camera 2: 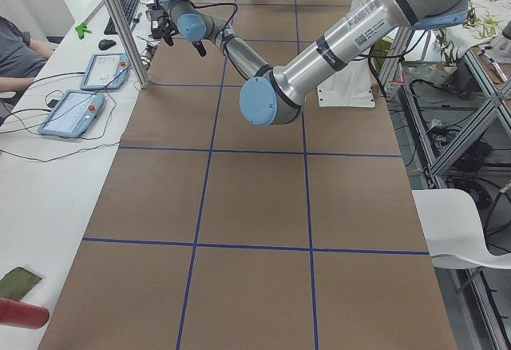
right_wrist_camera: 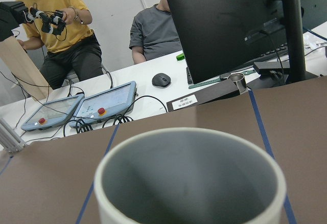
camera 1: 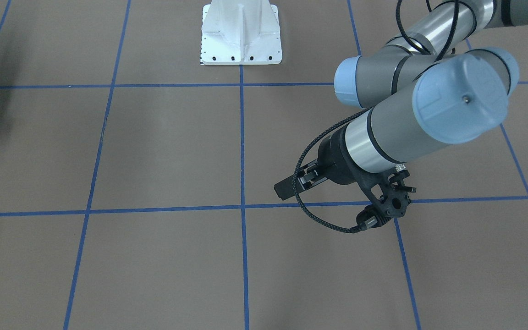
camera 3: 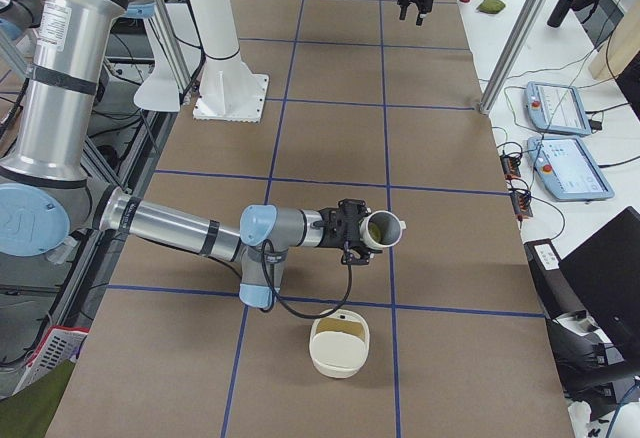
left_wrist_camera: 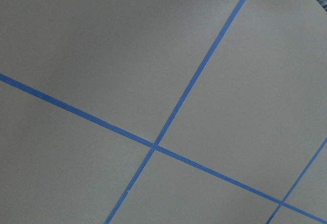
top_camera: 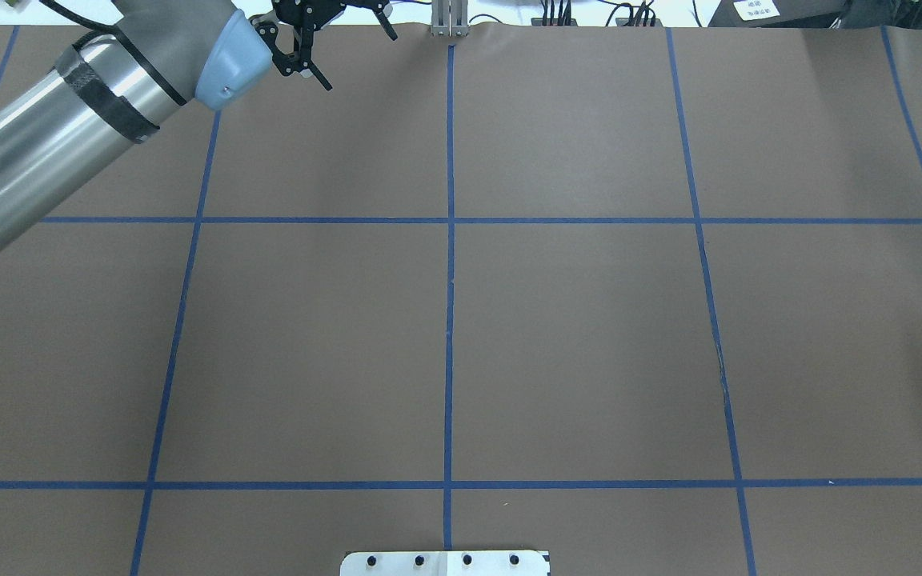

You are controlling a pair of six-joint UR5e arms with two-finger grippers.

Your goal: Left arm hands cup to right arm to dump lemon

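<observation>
As the dump step looks to be in hand, a cream bowl (camera 3: 340, 346) sits nearest the right-end camera on the brown, blue-taped table (camera 3: 300, 138). Just beyond it, the right gripper (camera 3: 360, 230) carries the cup (camera 3: 392, 228) clear of the surface, roughly upright with the mouth facing up. Its jaws are clamped on the cup. The wrist camera shows the cup's grey mouth close in front. A yellow-green patch inside the mouth appears to be the lemon (camera 3: 375, 229), not yet out. At the far end, the left gripper (camera 3: 411, 16) hangs with fingers apart and empty, suggesting the handover is done. The next move likely calls for bringing the mouth over the bowl and tilting it lower.
</observation>
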